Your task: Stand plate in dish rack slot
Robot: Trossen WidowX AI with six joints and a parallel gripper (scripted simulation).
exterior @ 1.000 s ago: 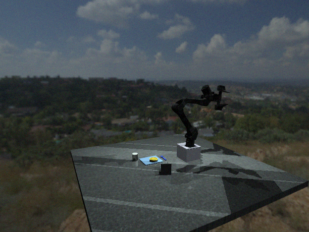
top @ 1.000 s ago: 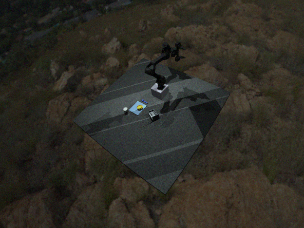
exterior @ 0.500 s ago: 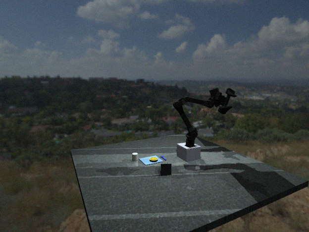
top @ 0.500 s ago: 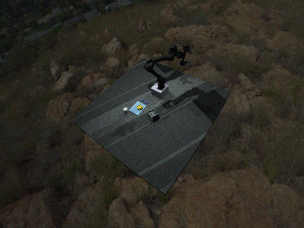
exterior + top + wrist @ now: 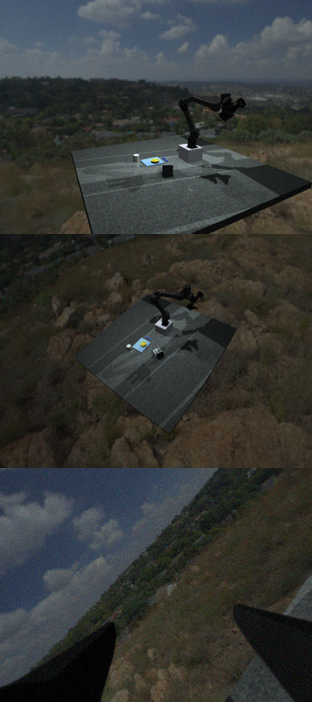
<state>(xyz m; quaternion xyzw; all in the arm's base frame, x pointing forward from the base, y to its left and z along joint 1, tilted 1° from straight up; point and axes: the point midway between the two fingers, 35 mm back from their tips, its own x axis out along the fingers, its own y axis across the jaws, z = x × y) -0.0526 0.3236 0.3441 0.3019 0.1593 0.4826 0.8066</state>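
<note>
A small yellow plate [image 5: 143,344] [image 5: 154,160] lies flat on a light blue mat [image 5: 137,346] [image 5: 146,161]. The small dish rack [image 5: 159,355] [image 5: 167,171] stands on the table beside the mat. Its top shows light rails in the top view, with no plate between them; its dark side faces the exterior view. My gripper [image 5: 200,304] [image 5: 238,110] [image 5: 173,619] is open and empty. It hangs high in the air, far from the plate and the rack, on the other side of the arm's base. The wrist view shows neither plate nor rack.
A white cylinder [image 5: 128,346] [image 5: 136,158] stands beside the mat. A small blue utensil [image 5: 148,338] [image 5: 165,159] lies between the mat and the arm's pale base block [image 5: 164,330] [image 5: 190,154]. The table's edge [image 5: 279,196] shows at the right.
</note>
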